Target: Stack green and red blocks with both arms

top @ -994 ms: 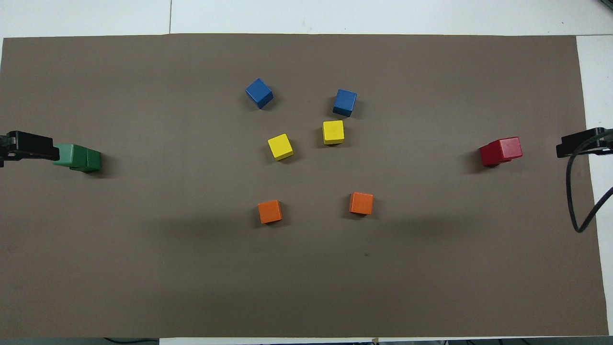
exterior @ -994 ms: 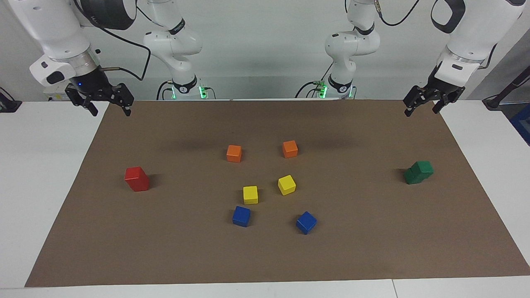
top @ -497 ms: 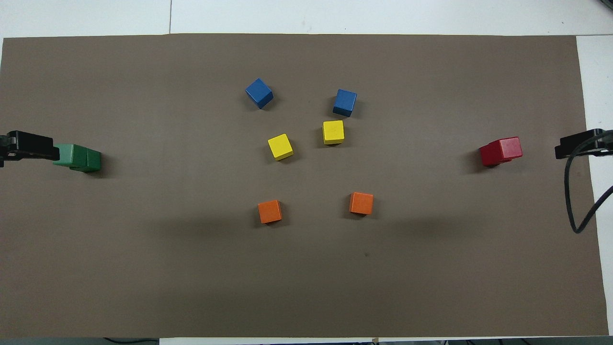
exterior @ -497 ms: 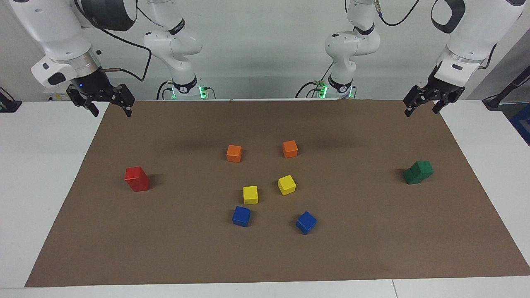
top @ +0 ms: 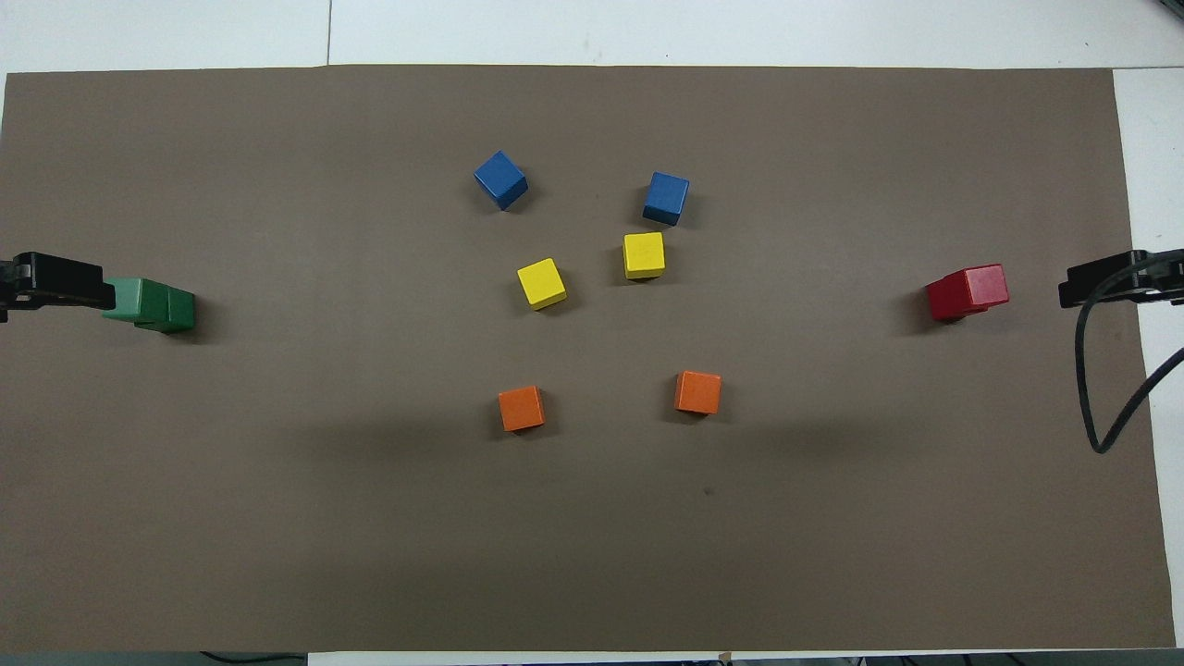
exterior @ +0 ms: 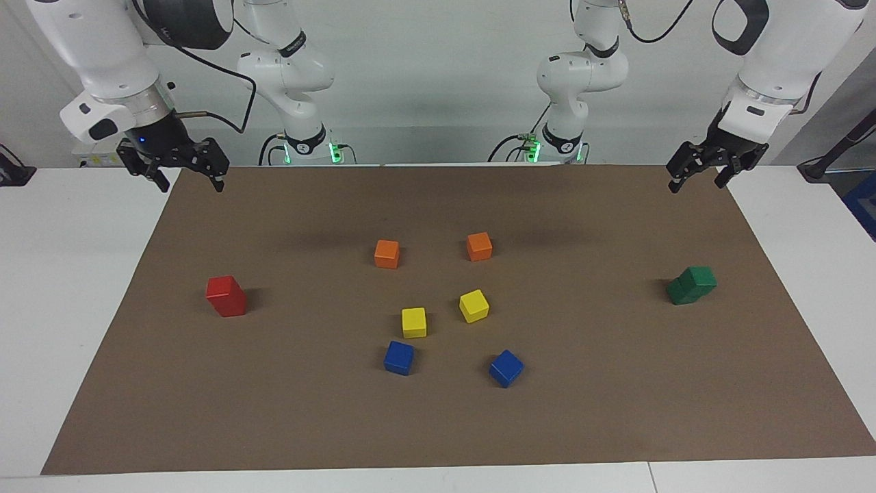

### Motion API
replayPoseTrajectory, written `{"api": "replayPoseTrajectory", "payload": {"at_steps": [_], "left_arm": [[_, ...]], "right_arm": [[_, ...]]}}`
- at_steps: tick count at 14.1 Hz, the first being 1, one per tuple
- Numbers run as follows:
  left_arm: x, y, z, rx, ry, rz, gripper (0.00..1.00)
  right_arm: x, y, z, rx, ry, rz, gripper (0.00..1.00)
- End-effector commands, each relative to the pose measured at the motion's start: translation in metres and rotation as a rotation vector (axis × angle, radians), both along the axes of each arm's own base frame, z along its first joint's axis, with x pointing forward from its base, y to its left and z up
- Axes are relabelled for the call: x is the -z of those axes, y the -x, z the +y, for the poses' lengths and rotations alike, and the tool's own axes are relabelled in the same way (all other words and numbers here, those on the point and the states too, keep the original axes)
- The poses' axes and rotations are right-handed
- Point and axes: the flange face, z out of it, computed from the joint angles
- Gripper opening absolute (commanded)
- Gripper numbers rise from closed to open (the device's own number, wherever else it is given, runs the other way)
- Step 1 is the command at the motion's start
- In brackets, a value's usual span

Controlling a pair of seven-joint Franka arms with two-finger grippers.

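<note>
Two red blocks stand stacked, one on the other, toward the right arm's end of the brown mat; the stack also shows in the overhead view. Two green blocks are stacked toward the left arm's end, the upper one set askew; they also show in the overhead view. My right gripper hangs open and empty in the air over the mat's corner by its base, apart from the red stack. My left gripper hangs open and empty over the mat's other corner on the robots' side. Both grippers reach into the overhead view's edges, left and right.
In the mat's middle lie two orange cubes, two yellow cubes and two blue cubes. The brown mat covers most of the white table. A black cable loops by the right gripper.
My right gripper has drifted a little toward the middle of the table. The left gripper and all the blocks have stayed put.
</note>
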Motion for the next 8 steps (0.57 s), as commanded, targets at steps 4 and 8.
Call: {"api": "replayPoseTrajectory", "payload": {"at_steps": [4,8], "left_arm": [[-0.0041,0.0025,-0.0044,-0.001,0.013,-0.015,1.00],[-0.0041,0.0025,-0.0036,-0.002,0.013,-0.015,1.00]], "right_arm": [[0.0007,0.0042,-0.0019,0.025,0.005,-0.014,1.00],[0.0036,0.0004,-0.0022,0.026,0.007,-0.009,1.00]]}}
